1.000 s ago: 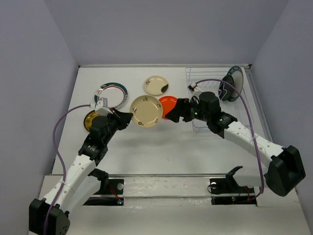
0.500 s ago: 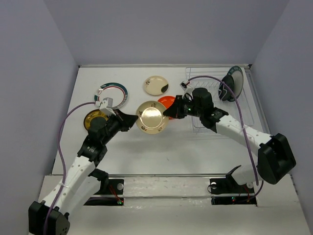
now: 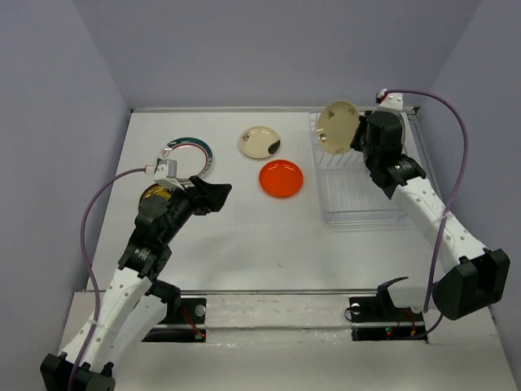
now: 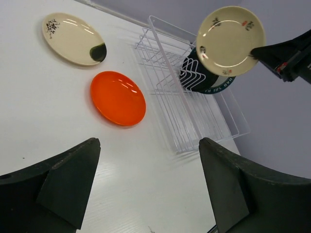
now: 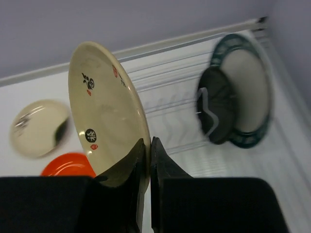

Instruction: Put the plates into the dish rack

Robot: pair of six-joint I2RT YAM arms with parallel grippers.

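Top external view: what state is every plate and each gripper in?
Held cream plate: on edge above dish rack.
Right gripper: shut on its rim.
Left gripper: open, empty.
Orange-red plate: flat on table.
Other cream plate: flat.
Black plate: upright in rack.
Racked teal plate: upright.
Loose teal plate: flat.
Gold plate: flat, partly hidden.

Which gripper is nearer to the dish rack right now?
Right. The right gripper holds a cream plate above the dish rack's far end. The left gripper sits open over the table to the rack's left, beyond the orange plate.
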